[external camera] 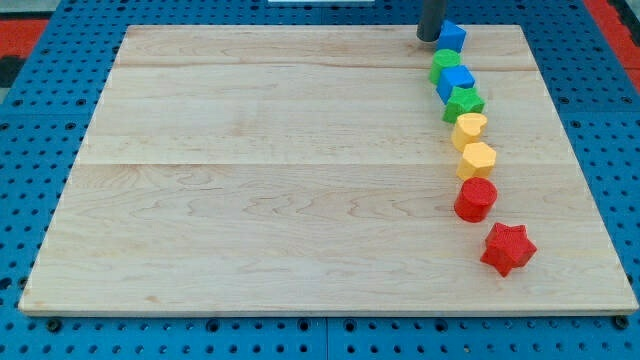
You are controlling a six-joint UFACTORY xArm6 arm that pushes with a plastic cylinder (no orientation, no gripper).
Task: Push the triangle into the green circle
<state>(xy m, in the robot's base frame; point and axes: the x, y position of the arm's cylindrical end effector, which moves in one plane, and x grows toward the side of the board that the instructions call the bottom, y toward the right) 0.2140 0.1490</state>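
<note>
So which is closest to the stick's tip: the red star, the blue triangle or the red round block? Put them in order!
From my tip at the view's top:
1. Blue triangle, right beside it.
2. Red round block, lower down the row.
3. Red star, near the view's bottom.

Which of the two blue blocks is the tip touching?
The upper blue block, at the top of the column: my tip sits against its left side. The other blue block lies lower, between two green blocks.

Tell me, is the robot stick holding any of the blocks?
No, nothing is held. My tip only pushes; it sits at the view's top, right beside the blue triangle, just above the green circle.
</note>
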